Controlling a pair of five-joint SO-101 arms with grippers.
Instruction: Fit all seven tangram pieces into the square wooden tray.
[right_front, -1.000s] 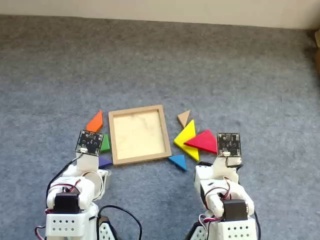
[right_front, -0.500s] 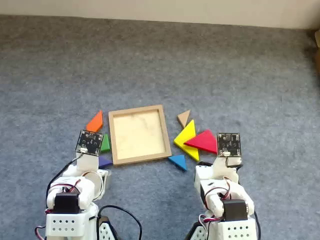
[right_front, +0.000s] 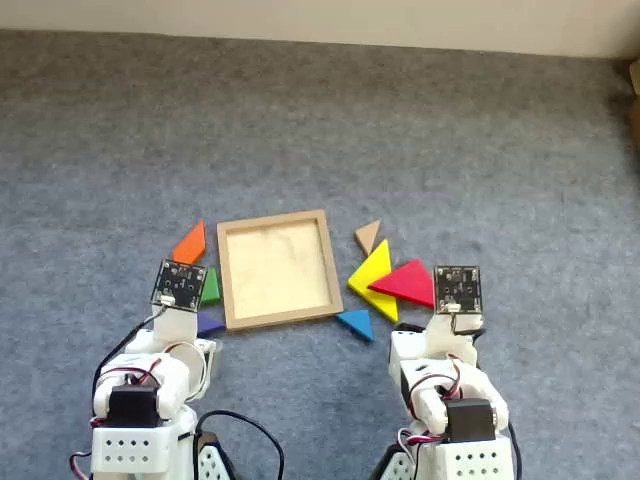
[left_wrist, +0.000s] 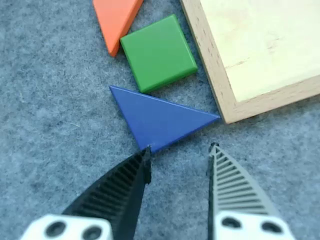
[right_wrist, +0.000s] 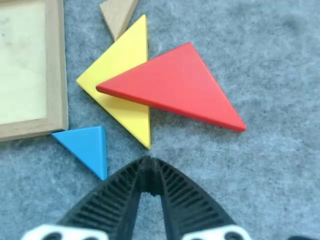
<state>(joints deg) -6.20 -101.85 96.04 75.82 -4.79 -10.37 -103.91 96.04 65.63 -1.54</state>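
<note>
The square wooden tray (right_front: 226, 286) lies on the grey carpet with nothing in it; its corner is also in the left wrist view (left_wrist: 220, 95). Left of it are an orange piece (right_front: 190, 242), a green square (left_wrist: 158, 53) and a dark blue triangle (left_wrist: 160, 121). My left gripper (left_wrist: 180, 155) is open just short of the dark blue triangle. Right of the tray lie a tan triangle (right_wrist: 117, 14), a yellow triangle (right_wrist: 122, 87) with a red triangle (right_wrist: 175, 87) resting partly on it, and a light blue triangle (right_wrist: 87, 147). My right gripper (right_wrist: 150, 175) is shut, near the yellow triangle's tip.
Both arm bases (right_front: 140, 410) stand at the near edge of the carpet. Open carpet stretches beyond the tray toward the far wall. A brown object (right_front: 635, 75) shows at the right edge.
</note>
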